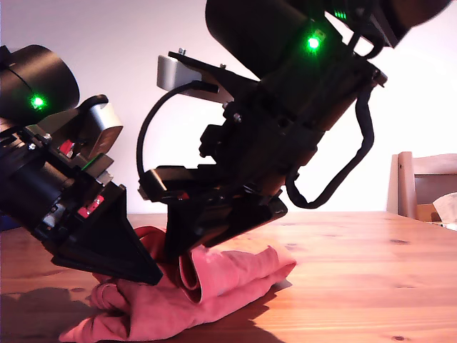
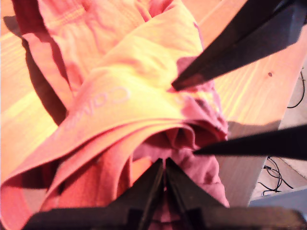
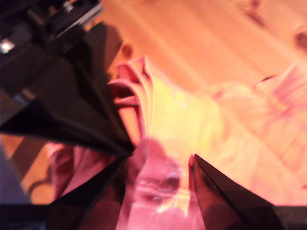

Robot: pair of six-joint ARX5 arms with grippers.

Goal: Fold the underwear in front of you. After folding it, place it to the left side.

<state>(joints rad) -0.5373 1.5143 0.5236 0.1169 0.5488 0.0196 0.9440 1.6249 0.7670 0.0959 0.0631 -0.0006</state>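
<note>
Exterior view, near to far.

1. Table: pale wood with visible grain and knots. It fills the lower frame, lit from above, with shadows falling toward the camera.
2. Underwear: a coral-red, wrinkled heap lying on the table at about 6 to 7 o'clock. One fold is drawn up off the heap toward the black wedges above it.
3. Near arm: black with a green lamp, entering at 9 o'clock. Its wedge points down onto the cloth.
4. Far arm: black with a green lamp and a looped cable, coming down from 1 o'clock over the middle of the heap.
5. Chair: wooden, at 3 o'clock, beyond the table's far edge.
6. Wall: plain and whitish, behind everything.

First wrist view.

- My first gripper: fingers pressed together, with folds of the underwear caught at their tips.
- A printed waistband runs across the cloth just beyond the gripper.
- Dark cables lie past the table's edge.

Second wrist view.

- My second gripper: fingers spread apart over the cloth. The picture is blurred, so contact cannot be told.
</note>
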